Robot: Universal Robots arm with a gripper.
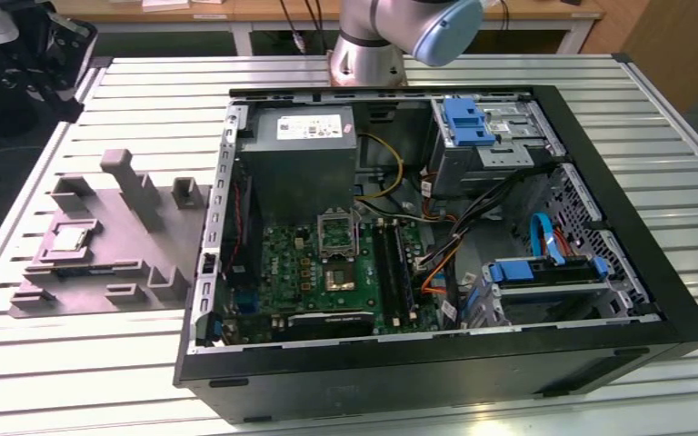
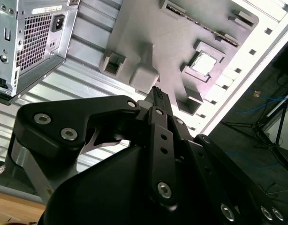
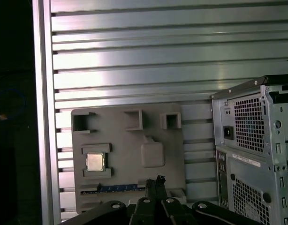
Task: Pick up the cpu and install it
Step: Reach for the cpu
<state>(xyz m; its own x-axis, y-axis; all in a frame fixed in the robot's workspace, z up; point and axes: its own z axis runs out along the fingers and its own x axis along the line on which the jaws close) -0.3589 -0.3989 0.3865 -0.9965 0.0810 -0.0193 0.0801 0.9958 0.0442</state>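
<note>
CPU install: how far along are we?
Done: nothing visible yet. The cpu lies in its pocket on the grey tray, outside the open case. In hand: nothing; the gripper hangs above the tray, shut and empty, apart from the cpu. Left: the pick-up and seating it on the motherboard.

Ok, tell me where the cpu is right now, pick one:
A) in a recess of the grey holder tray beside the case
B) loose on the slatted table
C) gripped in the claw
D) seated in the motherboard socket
A: the cpu lies flat in a square recess of the grey holder tray, which sits on the slatted table at the exterior view's left of the open computer case.
</note>
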